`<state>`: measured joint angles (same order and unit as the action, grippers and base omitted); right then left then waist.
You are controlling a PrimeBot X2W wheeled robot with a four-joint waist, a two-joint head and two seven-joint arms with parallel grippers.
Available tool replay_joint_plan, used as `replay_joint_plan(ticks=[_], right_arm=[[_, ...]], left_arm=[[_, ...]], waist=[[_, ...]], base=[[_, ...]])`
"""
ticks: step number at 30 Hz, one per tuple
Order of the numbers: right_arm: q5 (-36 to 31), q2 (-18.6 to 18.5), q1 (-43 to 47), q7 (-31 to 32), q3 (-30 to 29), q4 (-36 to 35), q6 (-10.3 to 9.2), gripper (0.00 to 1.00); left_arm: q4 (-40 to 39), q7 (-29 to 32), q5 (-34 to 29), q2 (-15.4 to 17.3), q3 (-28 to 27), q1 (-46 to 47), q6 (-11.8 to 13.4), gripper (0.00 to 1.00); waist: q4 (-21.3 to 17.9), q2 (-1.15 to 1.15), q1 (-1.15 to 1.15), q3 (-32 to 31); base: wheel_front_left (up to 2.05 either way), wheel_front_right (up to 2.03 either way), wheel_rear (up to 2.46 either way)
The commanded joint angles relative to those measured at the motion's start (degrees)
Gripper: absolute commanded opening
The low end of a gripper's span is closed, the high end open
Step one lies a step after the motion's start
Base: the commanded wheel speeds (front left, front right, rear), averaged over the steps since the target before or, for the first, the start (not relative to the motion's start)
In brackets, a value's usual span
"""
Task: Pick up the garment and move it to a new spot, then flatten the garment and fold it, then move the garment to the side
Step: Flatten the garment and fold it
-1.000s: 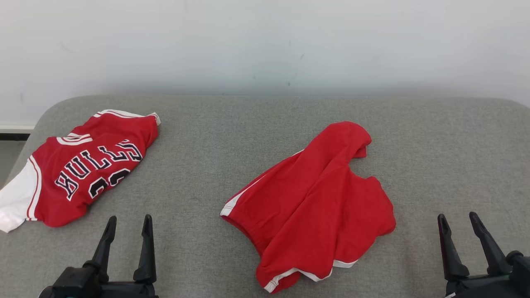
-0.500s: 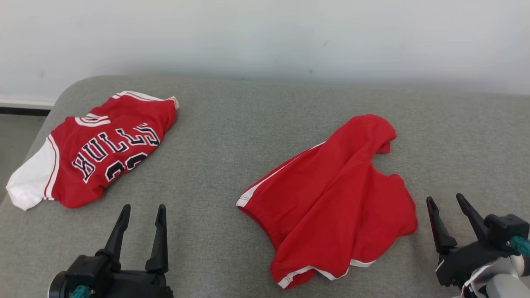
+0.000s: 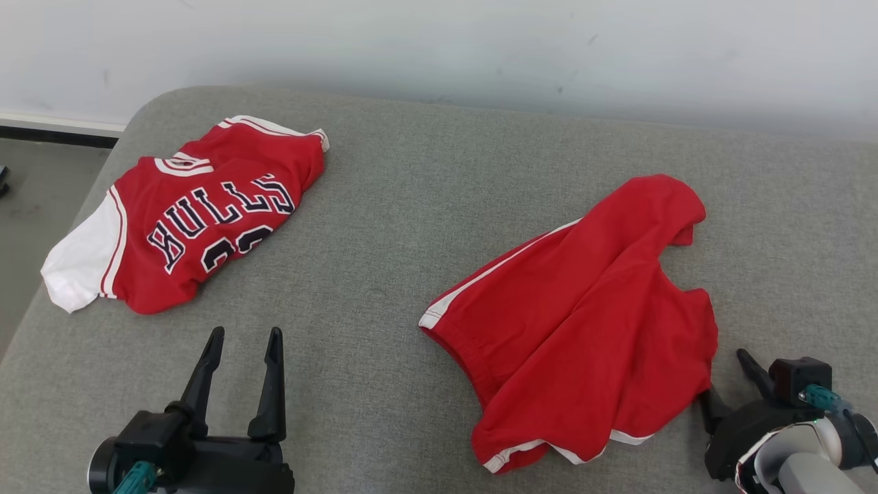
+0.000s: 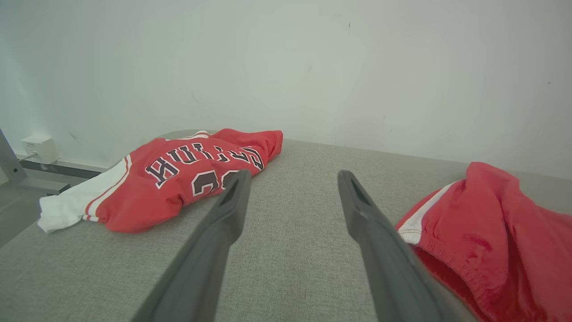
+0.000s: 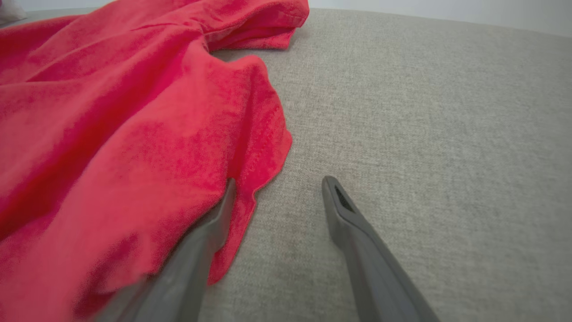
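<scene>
Right gripper lined up on the hem of the red shorts; nothing grasped yet.
Shorts lie crumpled right of centre on the grey table, elastic waistband facing the lower middle of the frame. The right gripper, at lower right, is spread wide and empty. In its wrist view one finger sits at the cloth's edge and the other over bare table, probably so that closing pinches the hem for the lift. Left gripper, at lower left, is equally wide and empty, clear of both garments. Bulls jersey at upper left, well apart, looks out of play.
</scene>
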<state>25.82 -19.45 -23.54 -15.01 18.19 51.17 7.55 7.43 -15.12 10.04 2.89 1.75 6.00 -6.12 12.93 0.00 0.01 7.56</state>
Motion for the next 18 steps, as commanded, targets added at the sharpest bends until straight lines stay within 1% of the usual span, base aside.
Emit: replay_joint_plan(ticks=[1, 2, 3, 4, 5, 7, 11, 12, 18], right_arm=[[0.8, 0.7, -0.8, 0.0, 0.7, 1.1, -0.13, 1.0], [1.2, 1.2, -0.9, 0.0, 1.2, 1.9, -0.13, 1.0], [1.6, 1.7, -1.1, 0.0, 1.7, 2.5, -0.13, 0.78], [2.0, 1.9, -1.2, 0.0, 2.3, 3.1, -0.13, 0.32], [2.3, 2.1, -1.4, 0.0, 2.9, 3.5, -0.12, 0.0], [3.5, 1.8, -2.2, 0.0, 2.9, 2.9, -0.13, 0.0], [3.1, 0.3, -0.7, -0.1, -0.2, -2.4, -0.13, 0.0], [3.1, 0.3, -0.7, -0.1, -0.2, -2.4, -0.13, 0.0], [-0.1, -1.0, 6.5, -0.1, -6.7, -14.9, -0.13, 0.0]], left_arm=[[0.1, 0.0, 0.2, 0.0, -0.1, 0.9, 0.0, 1.0], [0.1, 0.0, 0.2, 0.0, -0.2, 0.9, 0.0, 1.0], [0.2, 0.0, 0.1, 0.0, -0.2, 0.8, 0.0, 1.0], [0.2, 0.0, 0.1, 0.0, -0.2, 0.8, 0.0, 1.0], [0.2, 0.0, 0.1, 0.0, -0.2, 0.8, 0.0, 1.0], [0.2, 0.0, 0.0, 0.0, -0.4, 0.6, 0.1, 1.0], [0.1, 0.0, -0.1, 0.0, -0.8, -0.5, 0.4, 1.0], [0.1, 0.0, -0.1, 0.0, -0.8, -0.5, 0.4, 1.0], [-0.2, 0.0, 0.1, 0.0, -1.5, -1.9, 0.5, 1.0]], waist=[[0.2, 0.0, -0.01, 0.2], [0.2, 0.0, -0.01, 0.2], [0.2, 0.0, -0.01, 0.2], [0.3, 0.0, -0.01, 0.1], [0.3, 0.0, -0.01, 0.1], [0.1, 0.0, -0.01, -0.2], [-0.6, 0.0, -0.01, -1.0], [-0.6, 0.0, -0.01, -1.0], [-2.3, 0.0, -0.01, -2.5]], base=[[0.0, 0.0, 0.0], [0.0, 0.0, 0.0], [0.0, 0.0, 0.0], [0.0, 0.0, 0.0], [0.0, 0.0, 0.0], [0.0, 0.0, 0.0], [0.0, 0.0, 0.0], [0.0, 0.0, 0.0], [0.0, 0.0, 0.0]])
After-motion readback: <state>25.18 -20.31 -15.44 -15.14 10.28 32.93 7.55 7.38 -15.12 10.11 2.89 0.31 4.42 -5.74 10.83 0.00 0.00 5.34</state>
